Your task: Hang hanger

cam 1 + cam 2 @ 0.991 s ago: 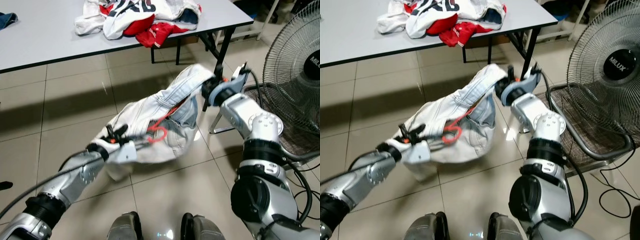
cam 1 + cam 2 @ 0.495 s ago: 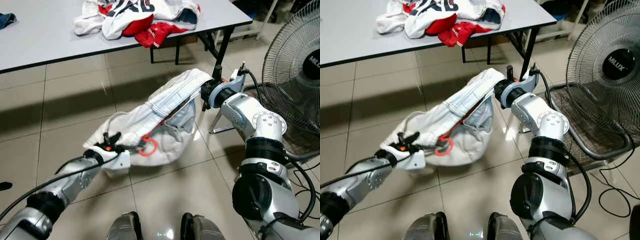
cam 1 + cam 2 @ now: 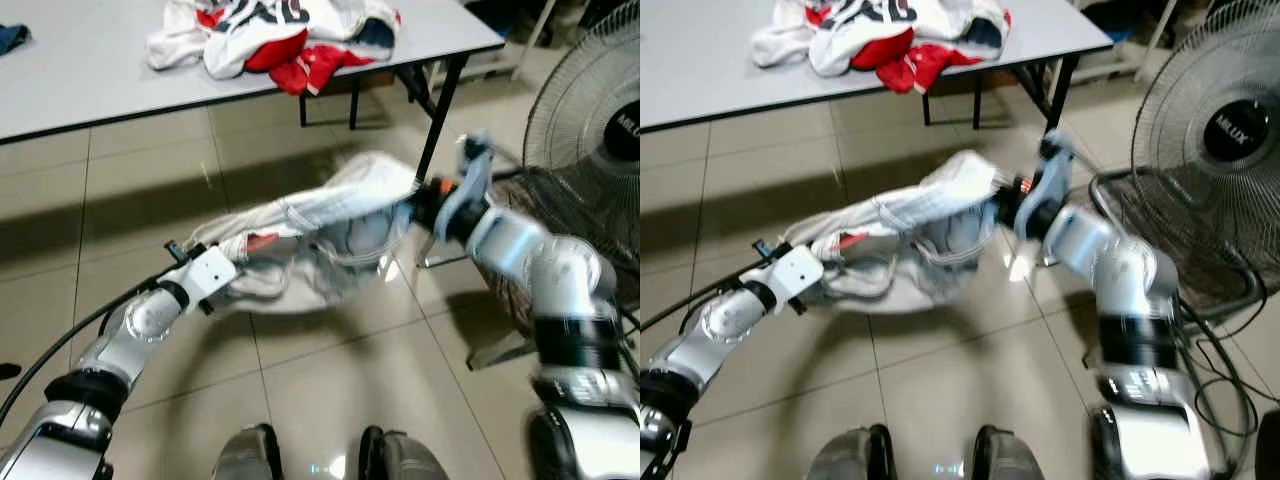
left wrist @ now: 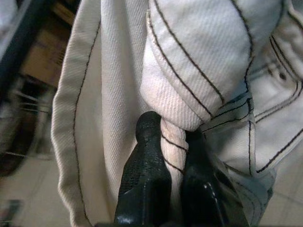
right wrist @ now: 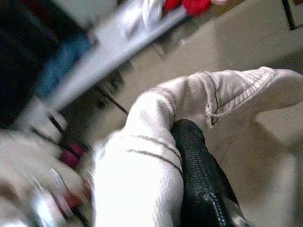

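Evidently to keep it spread above the floor for hanging, the white denim jacket stretches between the left pincer, clenched on a bunched fold, and the right pincer, grasping its other end, red hanger barely visible inside.

Head pair high, wrist pair close

Both eye views look down on the same tiled floor and bench; each wrist camera sits tight against white fabric.

white jacket stretched between arms | left claw | right claw | above tiled floor
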Robot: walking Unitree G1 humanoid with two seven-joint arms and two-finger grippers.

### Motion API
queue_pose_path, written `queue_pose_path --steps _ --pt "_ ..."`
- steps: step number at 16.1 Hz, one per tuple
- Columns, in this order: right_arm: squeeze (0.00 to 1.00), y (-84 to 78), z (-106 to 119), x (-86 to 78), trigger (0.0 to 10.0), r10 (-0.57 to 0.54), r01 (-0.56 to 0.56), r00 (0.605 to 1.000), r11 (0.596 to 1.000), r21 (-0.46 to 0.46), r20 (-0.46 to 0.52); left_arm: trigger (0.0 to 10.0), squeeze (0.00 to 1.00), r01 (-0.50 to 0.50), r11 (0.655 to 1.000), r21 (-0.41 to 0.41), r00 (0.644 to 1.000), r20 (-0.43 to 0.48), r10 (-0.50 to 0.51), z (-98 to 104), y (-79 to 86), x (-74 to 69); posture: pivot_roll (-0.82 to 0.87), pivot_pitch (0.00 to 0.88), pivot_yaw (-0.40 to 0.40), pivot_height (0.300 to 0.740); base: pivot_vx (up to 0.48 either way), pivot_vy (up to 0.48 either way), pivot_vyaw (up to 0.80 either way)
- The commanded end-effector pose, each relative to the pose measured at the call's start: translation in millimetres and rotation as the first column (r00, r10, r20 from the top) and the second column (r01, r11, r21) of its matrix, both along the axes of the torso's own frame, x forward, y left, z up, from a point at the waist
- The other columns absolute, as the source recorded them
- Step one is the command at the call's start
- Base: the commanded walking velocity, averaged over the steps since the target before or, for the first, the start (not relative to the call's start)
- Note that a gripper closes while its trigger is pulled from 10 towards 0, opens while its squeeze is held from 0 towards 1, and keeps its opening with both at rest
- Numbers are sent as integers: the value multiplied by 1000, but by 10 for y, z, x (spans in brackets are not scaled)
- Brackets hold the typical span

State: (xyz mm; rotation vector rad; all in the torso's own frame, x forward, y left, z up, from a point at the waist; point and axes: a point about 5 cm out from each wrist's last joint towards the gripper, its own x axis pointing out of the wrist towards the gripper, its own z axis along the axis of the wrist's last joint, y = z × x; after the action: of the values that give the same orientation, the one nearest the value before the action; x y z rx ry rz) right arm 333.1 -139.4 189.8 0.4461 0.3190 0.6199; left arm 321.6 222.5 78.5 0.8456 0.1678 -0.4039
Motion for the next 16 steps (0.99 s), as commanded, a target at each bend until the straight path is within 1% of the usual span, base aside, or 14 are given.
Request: queue_pose_path --steps 1,2,3,4,6,7,8,9,10,11,12,13,15,16 --pt "0 -6 -146 -45 0 8 -5 1000 993 -119 26 0 0 -21 995 -100 1000 2 21 109 17 64 -51 148 11 740 0 0 0" --pt "0 -49 -237 -56 0 -5 8 1000 986 -166 20 0 0 -29 985 -169 1000 2 29 158 -1 89 -51 148 13 740 0 0 0" --pt "0 -81 -374 -95 0 28 -16 999 950 -311 36 0 0 18 978 -206 1000 22 -14 219 -51 95 -51 149 15 740 0 0 0" --pt "0 -108 -527 -152 0 76 -50 996 896 -442 40 0 0 45 969 -244 998 45 -35 279 -81 99 -51 149 15 740 0 0 0" --pt "0 -176 -713 -210 0 99 -77 995 843 -532 14 0 0 46 951 -306 997 68 -26 369 -58 106 -51 149 16 740 0 0 0" --pt "0 -248 -840 -232 0 96 -87 995 817 -570 -13 0 0 12 910 -414 996 82 24 461 17 120 -50 149 15 740 0 0 0" --pt "0 -265 -879 -238 0 100 -96 995 820 -564 -24 0 0 1 884 -467 996 78 40 494 44 123 -48 149 14 740 0 0 0" --pt "0 -209 -814 -242 0 125 -117 992 866 -487 -16 0 0 21 899 -438 998 67 9 474 37 100 -47 149 12 740 0 0 0" --pt "0 -107 -663 -234 0 161 -144 987 920 -365 15 0 0 91 942 -323 996 23 -88 370 -29 34 -49 148 12 740 0 0 0" --pt "0 -57 -576 -222 0 173 -155 984 943 -296 36 0 0 132 952 -277 990 -5 -138 310 -77 -7 -50 147 12 740 0 0 0" --pt "0 34 -365 -169 0 172 -157 981 976 -151 90 0 0 236 947 -216 962 -89 -260 161 -234 -119 -52 148 13 740 0 0 0" --pt "0 60 -267 -131 0 155 -145 982 985 -95 110 0 0 285 944 -169 941 -139 -309 74 -306 -172 -53 147 12 740 0 0 0" --pt "0 90 -162 -98 0 146 -145 981 989 -23 128 0 0 336 936 -105 913 -209 -351 -22 -358 -228 -52 148 10 740 0 0 0" --pt "0 135 -62 -95 0 157 -163 977 986 29 142 0 0 394 918 -44 876 -283 -390 -114 -403 -282 -52 148 9 740 0 0 0"
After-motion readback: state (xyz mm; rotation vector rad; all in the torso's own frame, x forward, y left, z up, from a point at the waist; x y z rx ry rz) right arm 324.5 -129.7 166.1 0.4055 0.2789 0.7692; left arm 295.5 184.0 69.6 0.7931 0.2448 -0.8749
